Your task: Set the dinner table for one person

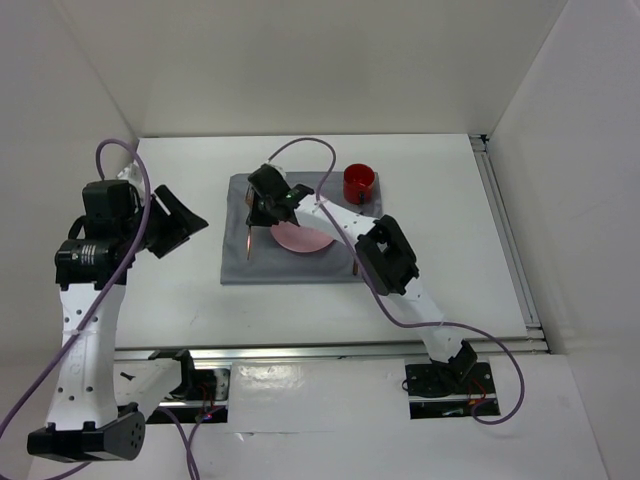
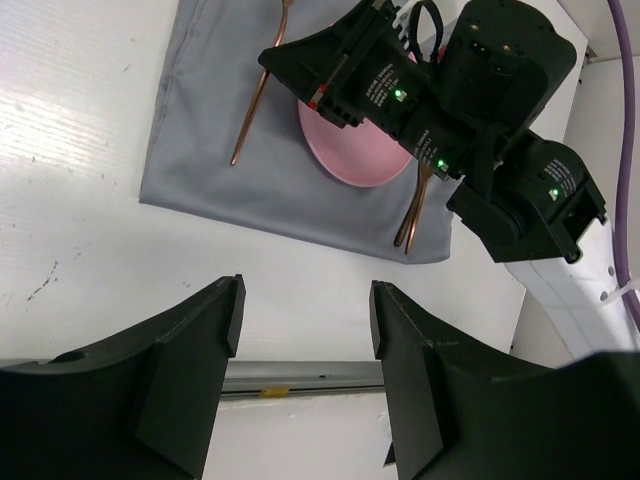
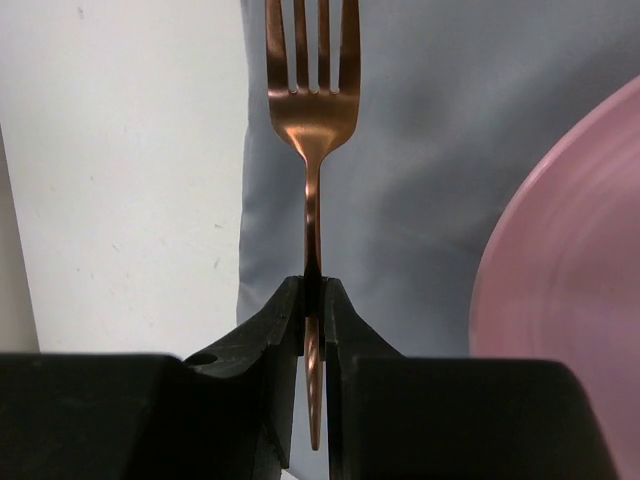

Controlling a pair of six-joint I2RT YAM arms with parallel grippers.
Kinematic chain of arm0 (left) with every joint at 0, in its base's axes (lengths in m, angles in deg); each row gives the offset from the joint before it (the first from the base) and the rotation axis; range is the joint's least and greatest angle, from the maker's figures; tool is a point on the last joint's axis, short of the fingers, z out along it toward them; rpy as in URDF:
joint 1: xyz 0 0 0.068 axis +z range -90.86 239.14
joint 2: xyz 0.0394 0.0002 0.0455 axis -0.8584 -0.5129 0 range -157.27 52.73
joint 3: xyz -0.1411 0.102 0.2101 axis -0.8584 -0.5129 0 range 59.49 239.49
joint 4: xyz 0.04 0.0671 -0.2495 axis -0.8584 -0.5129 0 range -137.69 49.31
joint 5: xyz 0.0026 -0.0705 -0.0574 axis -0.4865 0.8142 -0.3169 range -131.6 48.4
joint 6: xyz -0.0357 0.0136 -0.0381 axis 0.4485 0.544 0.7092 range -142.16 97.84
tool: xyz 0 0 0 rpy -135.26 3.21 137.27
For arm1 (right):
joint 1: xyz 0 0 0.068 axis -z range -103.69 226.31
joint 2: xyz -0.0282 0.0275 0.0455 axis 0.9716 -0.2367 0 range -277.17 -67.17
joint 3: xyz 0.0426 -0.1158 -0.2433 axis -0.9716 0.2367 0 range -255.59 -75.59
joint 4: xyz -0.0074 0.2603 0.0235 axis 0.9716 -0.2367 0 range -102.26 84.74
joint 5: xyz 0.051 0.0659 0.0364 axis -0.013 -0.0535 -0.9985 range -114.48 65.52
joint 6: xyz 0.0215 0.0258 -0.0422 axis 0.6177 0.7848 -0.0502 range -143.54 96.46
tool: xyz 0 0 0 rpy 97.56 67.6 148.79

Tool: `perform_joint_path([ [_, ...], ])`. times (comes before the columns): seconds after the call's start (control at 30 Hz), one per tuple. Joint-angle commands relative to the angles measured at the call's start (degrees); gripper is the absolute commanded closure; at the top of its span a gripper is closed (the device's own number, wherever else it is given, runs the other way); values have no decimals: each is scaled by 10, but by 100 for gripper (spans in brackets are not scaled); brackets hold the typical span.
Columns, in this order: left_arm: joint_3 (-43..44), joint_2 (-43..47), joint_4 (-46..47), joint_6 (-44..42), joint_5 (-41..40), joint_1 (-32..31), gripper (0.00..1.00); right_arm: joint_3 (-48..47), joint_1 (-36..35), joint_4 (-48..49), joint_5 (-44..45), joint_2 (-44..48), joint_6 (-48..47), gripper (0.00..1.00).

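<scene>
The dinner table (image 1: 180,290) is a wide white top, and the grey cloth mat (image 1: 240,262) lies near its middle, well apart from all four table edges. The table is bare to the left of the mat, along the near edge and on the right up to the metal rail.

The right gripper (image 3: 313,290) is closed on the handle of a copper fork (image 3: 313,150). The fork is pinched thin between the two fingers, over the narrow strip of mat between the mat's left edge and the pink plate (image 1: 300,240), with its tines pointing away from the gripper. Whether the fork touches the cloth, I cannot tell.

A second copper utensil (image 2: 413,210) lies on the mat at the right side of the plate, close to the mat's near right corner. A red cup (image 1: 360,183) stands at the mat's far right corner.

The left gripper (image 2: 305,310) hangs above the table's left part with its fingers wide apart and nothing between them.
</scene>
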Motion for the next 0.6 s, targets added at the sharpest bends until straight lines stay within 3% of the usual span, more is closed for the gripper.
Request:
perform_joint_path([
  [0.0,-9,12,20,-16,19,3,30,3,-7,38,21,-7,64,99],
  [0.1,-9,12,20,-16,19,3,30,10,-7,56,36,-7,64,91],
  [0.23,-4,12,15,-34,14,3,30,-1,-12,51,32,-20,64,63],
  [0.33,-4,12,15,-39,19,3,30,-1,-12,57,32,-13,59,51],
  [0.57,-4,12,15,-55,20,3,30,35,-12,71,20,64,22,48],
])
